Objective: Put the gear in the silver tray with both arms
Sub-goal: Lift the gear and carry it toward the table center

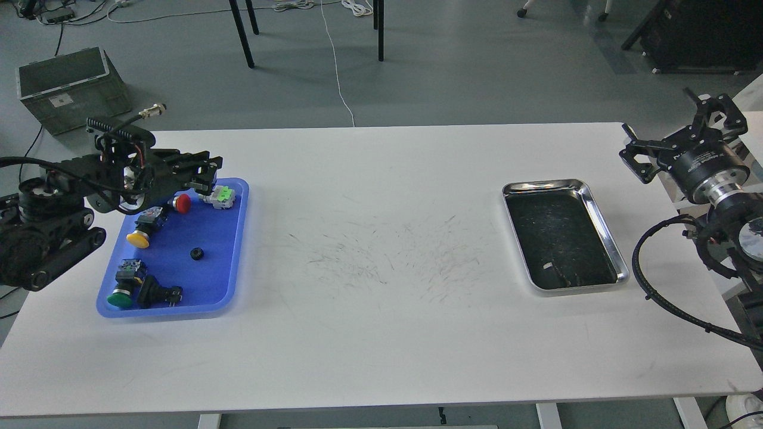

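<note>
A small black gear [197,254] lies on the floor of a blue plastic tray [214,229] at the table's left. My left gripper [210,173] hovers above the tray's far edge, well above and behind the gear; its fingers look apart and hold nothing. The silver tray [608,236] sits at the right of the table, and its dark scuffed floor holds no gear. My right gripper [667,128] is open and empty, raised beyond the table's right edge, just behind and to the right of the silver tray.
The blue tray also holds a red button [182,203], a green and white part [219,195], a yellow button [138,238], a green button [121,295] and a black part [158,292]. A green crate [71,86] stands on the floor at the far left.
</note>
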Controlling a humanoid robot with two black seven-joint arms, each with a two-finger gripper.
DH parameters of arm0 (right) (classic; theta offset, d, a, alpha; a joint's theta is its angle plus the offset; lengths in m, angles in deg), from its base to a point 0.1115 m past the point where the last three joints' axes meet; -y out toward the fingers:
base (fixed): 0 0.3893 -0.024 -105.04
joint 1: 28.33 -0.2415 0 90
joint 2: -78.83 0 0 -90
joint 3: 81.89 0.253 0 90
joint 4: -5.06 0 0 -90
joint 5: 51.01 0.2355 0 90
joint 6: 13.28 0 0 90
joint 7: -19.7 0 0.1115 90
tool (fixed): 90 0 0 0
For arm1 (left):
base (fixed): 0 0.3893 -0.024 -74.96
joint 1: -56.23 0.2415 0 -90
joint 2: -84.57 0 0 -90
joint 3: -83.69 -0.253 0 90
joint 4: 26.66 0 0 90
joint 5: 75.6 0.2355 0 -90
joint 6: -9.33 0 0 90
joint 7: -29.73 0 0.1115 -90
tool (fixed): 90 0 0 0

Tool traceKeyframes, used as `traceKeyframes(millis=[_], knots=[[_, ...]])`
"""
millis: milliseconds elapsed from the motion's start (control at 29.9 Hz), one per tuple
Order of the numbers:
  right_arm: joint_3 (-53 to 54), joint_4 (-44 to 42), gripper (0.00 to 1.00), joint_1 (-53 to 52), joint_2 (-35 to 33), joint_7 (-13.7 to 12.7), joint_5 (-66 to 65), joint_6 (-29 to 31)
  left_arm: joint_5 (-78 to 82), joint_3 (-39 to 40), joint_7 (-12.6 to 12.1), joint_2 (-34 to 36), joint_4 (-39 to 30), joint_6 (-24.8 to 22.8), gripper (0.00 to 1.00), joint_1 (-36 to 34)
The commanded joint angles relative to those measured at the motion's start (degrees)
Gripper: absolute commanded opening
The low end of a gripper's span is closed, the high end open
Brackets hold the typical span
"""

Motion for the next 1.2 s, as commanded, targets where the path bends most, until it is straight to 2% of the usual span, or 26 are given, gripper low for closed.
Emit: traceKeyframes(millis=[0,67,201,334,568,635,836,1170], knots=[[-0.1,0.0,0.99,0.1,-1.0,0.0,-0.1,0.0,-2.1,0.0,-4.1,-0.9,-5.6,-0.9,0.06,-2.9],[-0.2,-0.4,0.99,0.1,-2.0,0.0,-0.1,0.0,-2.9,0.0,-6.7,-4.4,-7.3,-1.1,0.06,-4.3],[-1.8,-1.3,0.99,-0.8,-2.2,0.0,-0.1,0.1,-2.2,-0.4,-7.8,-13.4,-7.3,-0.9,0.06,-5.3],[-2.3,-1.4,0.99,-1.5,-2.2,0.0,-0.1,0.1,-2.4,-0.5,-11.3,-23.5,-5.6,-0.8,0.06,-5.1],[-2.2,-1.4,0.99,-1.5,-2.5,0.0,-0.1,0.0,-2.1,-0.8,-11.3,-37.8,4.1,-0.6,0.06,-4.7],[-2.2,-1.4,0.99,-1.5,-2.5,0.0,-0.1,0.0,-2.1,-1.6,-11.2,-37.8,6.2,-0.5,0.06,-4.5],[-2.1,-1.4,0.99,-1.5,-2.4,0.0,-0.1,0.0,-2.3,-8.5,-10.8,-37.8,9.9,3.7,0.06,-3.2],[-2.1,-1.3,0.99,-1.6,-2.3,0.1,-0.1,0.0,-1.0,-9.2,-11.7,-37.8,9.0,4.0,0.06,1.8]])
